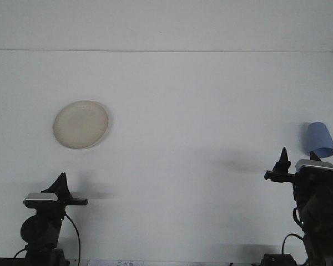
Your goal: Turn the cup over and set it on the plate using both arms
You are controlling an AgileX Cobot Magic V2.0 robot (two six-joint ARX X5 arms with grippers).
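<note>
The right gripper (297, 157), a black two-fingered tool carrying a silver camera block, is being held well above the table at the right edge of the front view, just before the small blue plastic cup (320, 140). Its dark fingers are seen pointing upward with a clear gap between them, so they are being held apart, and nothing is being gripped. One fingertip is being shown just below the cup's rim, but whether it is touching the cup cannot be told from this view.

The blue cup is lying on the white table (188, 111) with its wider mouth turned toward the robot and slightly downward, so it is not standing upright. No contact with it is being made for certain, and the flip is not yet being carried out. The step in hand is judged to be the approach of the right arm to the cup.

Far to the left of the cup, the round cream ceramic plate (80, 124) is resting flat and bare on the table. Below the plate, well apart from the cup, the left gripper (64, 185) is being kept parked near the table's front edge; it is closed.

The next move is judged to call for the spread fingers being brought around the cup's wall, then closed, before it is lifted, righted and handed across toward the plate.
</note>
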